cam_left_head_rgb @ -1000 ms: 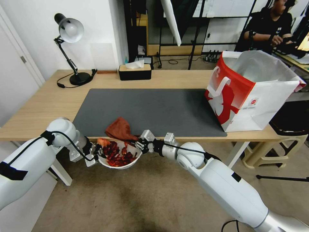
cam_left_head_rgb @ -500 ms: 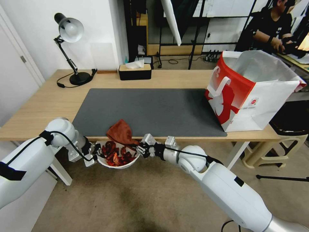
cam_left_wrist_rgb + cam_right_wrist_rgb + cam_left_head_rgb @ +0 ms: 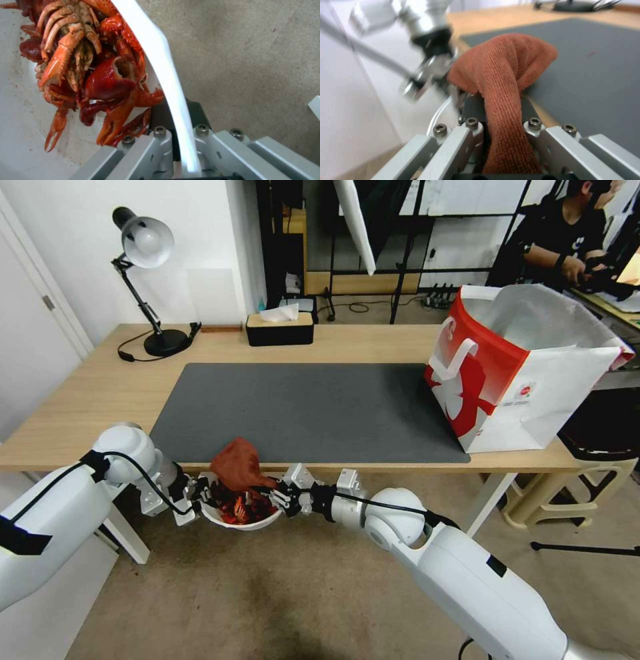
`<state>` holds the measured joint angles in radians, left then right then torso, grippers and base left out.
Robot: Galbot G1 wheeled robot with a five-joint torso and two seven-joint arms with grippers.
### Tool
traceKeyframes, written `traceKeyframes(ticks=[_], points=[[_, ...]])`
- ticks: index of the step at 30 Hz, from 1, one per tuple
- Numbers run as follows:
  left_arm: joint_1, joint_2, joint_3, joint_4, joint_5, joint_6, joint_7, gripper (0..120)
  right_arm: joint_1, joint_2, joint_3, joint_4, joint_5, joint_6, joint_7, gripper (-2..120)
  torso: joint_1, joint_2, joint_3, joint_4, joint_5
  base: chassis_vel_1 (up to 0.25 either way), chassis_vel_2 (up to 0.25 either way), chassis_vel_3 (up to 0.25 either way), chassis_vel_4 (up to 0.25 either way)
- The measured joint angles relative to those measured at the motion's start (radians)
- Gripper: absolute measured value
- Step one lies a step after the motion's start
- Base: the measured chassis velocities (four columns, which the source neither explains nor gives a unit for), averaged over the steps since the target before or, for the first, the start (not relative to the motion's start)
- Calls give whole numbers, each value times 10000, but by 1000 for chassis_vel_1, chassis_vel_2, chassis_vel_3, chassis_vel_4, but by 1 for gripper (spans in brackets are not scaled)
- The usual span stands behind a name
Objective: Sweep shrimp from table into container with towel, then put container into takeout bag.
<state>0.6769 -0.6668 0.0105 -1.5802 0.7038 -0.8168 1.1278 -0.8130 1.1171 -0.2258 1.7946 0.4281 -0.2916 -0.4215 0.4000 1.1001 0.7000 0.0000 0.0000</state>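
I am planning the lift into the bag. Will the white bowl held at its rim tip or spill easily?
Probably yes. The left gripper pinches the bowl at one thin rim spot only, below the table edge. The shrimp are heaped, so it is likely heavy and may tilt.

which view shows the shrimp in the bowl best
The left wrist view: the shrimp lie close up against the white bowl's rim, which the left gripper clamps. In the head view they are a small red heap partly under the towel. The right wrist view gives mainly towel.
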Motion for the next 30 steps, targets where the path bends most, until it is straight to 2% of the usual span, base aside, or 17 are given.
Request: traceKeyframes(ticks=[3,6,7,10,11,12,15,22,25,30], points=[[42,-5,-6,-42,6,11,5,0,-73,-1,263,187,264,4,197,7,0,0,0,0,0,0,0,0,0],[147,1,-18,-111,23,16,8,0,-114,133,1073,567,1312,-4,1383,7,0,0,-1,1,1,0,0,0,0],[147,1,-18,-111,23,16,8,0,-114,133,1073,567,1312,-4,1383,7,0,0,-1,1,1,0,0,0,0],[213,16,-21,-219,42,21,47,0,-53,274,2067,947,1855,-787,4359,7,0,0,-1,0,1,0,0,0,0],[213,16,-21,-219,42,21,47,0,-53,274,2067,947,1855,-787,4359,7,0,0,-1,0,1,0,0,0,0],[223,19,-22,-239,45,23,52,0,-58,285,2210,953,1799,-944,4813,7,0,0,0,0,1,0,0,0,0],[273,49,-22,-324,48,30,58,0,-136,333,2637,898,1802,-1614,6686,7,0,0,0,-1,1,0,0,0,0],[354,92,-32,-362,61,35,60,0,-508,404,2916,836,2110,-1945,7839,7,0,0,0,0,2,0,0,0,0],[378,92,-42,-387,72,37,60,0,-637,511,3002,845,2137,-2121,8332,19,-2,0,0,1,2,0,0,0,0],[377,97,-42,-444,78,44,65,0,-722,547,3157,981,2124,-2588,8591,36,-2,0,0,0,1,0,0,0,0]])
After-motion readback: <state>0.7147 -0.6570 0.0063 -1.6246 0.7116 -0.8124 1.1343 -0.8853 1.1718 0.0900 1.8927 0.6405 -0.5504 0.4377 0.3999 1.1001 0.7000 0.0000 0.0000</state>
